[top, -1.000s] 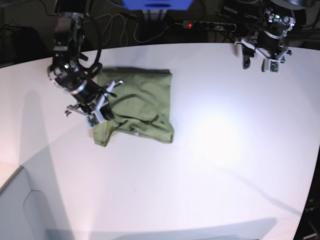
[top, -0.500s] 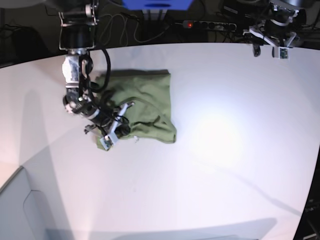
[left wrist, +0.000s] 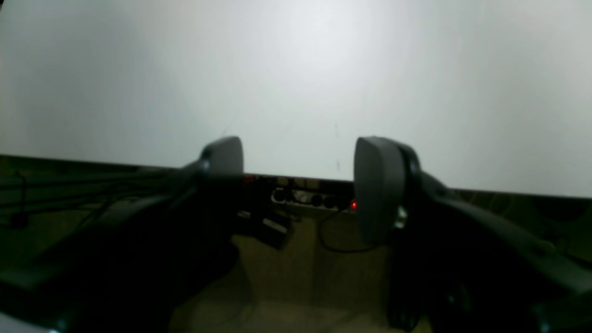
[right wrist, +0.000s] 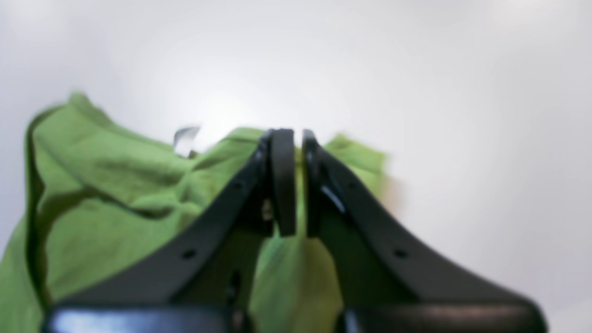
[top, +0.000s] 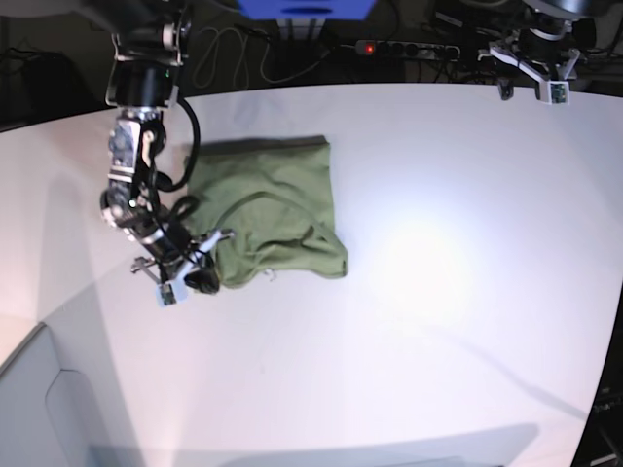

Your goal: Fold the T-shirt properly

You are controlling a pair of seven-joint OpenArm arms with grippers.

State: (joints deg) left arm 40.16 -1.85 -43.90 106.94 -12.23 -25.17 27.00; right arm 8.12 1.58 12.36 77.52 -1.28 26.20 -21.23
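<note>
the t-shirt [top: 274, 212] lies as a partly folded olive-green bundle on the white surface [top: 438, 292], left of centre in the base view, toward ten o'clock from the surface's middle. its long axis runs roughly from twelve to six o'clock in that view, with a straight far edge and a bunched, uneven near edge that trails off toward five o'clock. the right hand [top: 185, 277] sits at the bundle's near left corner, at about seven o'clock from the cloth's centre, touching or just beside the hem; the base view does not settle which. in the right wrist view the t-shirt [right wrist: 106, 185] fills the lower left and passes under and behind the right hand [right wrist: 293, 182], whose fingers stand all but together with only a thin slit between them; whether a fold of cloth is pinched in that slit cannot be told, as the view is blurred there. the left hand [top: 531, 73] is at the far right corner, at about two o'clock, beyond the surface's edge and well apart from the garment. in its own wrist view the left hand [left wrist: 298, 185] stands wide and empty, facing the bare surface [left wrist: 296, 69]. judgement: the right arm is plainly the nearer, and any coming fold turns on drawing the near corner across the long axis.
</note>
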